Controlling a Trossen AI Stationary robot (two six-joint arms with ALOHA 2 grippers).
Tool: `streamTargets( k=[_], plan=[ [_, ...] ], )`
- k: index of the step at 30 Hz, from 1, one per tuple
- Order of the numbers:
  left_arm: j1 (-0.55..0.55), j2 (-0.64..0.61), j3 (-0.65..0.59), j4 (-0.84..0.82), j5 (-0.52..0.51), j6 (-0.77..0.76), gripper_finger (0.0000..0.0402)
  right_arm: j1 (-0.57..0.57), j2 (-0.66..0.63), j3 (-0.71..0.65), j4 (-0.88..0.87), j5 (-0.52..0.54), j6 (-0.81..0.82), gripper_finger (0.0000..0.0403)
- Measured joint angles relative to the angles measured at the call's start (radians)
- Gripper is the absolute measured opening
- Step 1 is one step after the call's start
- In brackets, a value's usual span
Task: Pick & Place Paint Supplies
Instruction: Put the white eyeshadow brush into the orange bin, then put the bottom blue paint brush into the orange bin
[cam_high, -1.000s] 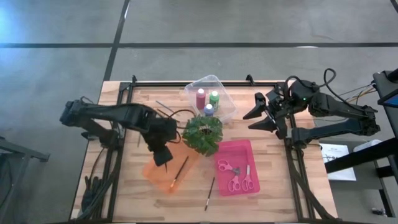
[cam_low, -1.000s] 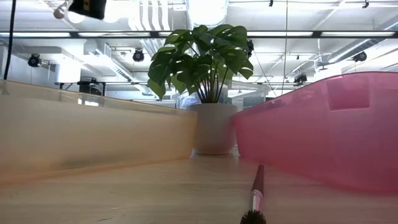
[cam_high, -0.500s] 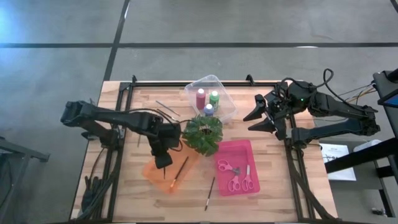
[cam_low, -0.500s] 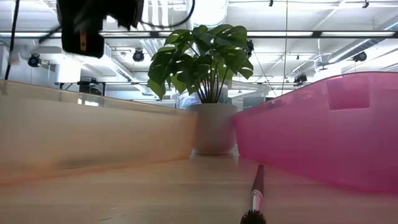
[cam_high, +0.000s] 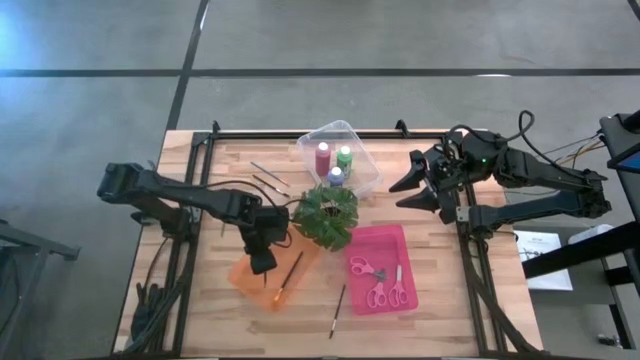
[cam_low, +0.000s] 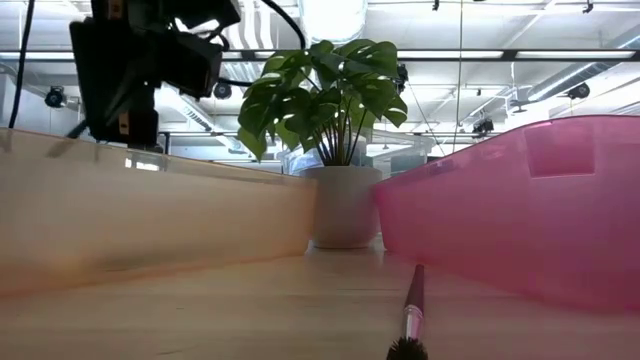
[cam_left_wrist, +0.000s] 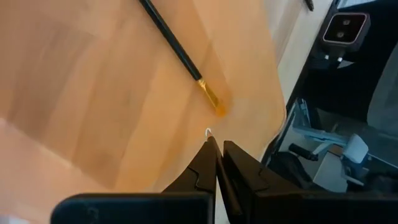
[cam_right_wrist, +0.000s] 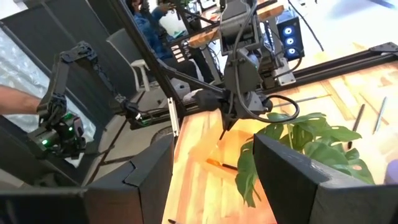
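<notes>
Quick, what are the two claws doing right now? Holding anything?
Left gripper: fingers shut over the orange tray, holding a thin paintbrush.
Right gripper: fingers open, empty, waiting at the table's right edge.

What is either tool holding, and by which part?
The left tool is shut on a thin paintbrush, its end sticking out below the fingers, above the orange tray, where another paintbrush lies free; the right tool is open and empty.

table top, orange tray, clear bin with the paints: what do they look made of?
Table top: looks like wood, pale matte planks with visible seams and grain.
Orange tray: probably plastic, translucent; in the left wrist view the surface below shows faintly through it.
Clear bin: likely thin clear plastic, glossy; the paint bottles read straight through its walls.
</notes>
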Motion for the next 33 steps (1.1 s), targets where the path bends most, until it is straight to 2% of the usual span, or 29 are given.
streamTargets(
  k=[5,12,21,33],
  plan=[
    [-0.002,0.000,-0.022,0.029,-0.004,0.013,0.0019,0.001,0.000,-0.001,0.000,0.006,0.001,0.0212],
    [-0.027,0.000,-0.022,0.034,-0.014,0.060,0.0064,0.001,0.000,-0.001,0.000,0.007,-0.001,0.0212],
    [-0.051,0.000,-0.022,0.087,-0.027,0.039,0.0079,0.001,0.000,-0.001,0.000,0.008,-0.007,0.0212],
    [-0.051,0.000,-0.022,0.166,-0.126,-0.006,0.0170,0.001,0.000,0.000,0.001,0.008,-0.015,0.0212]
  ],
)
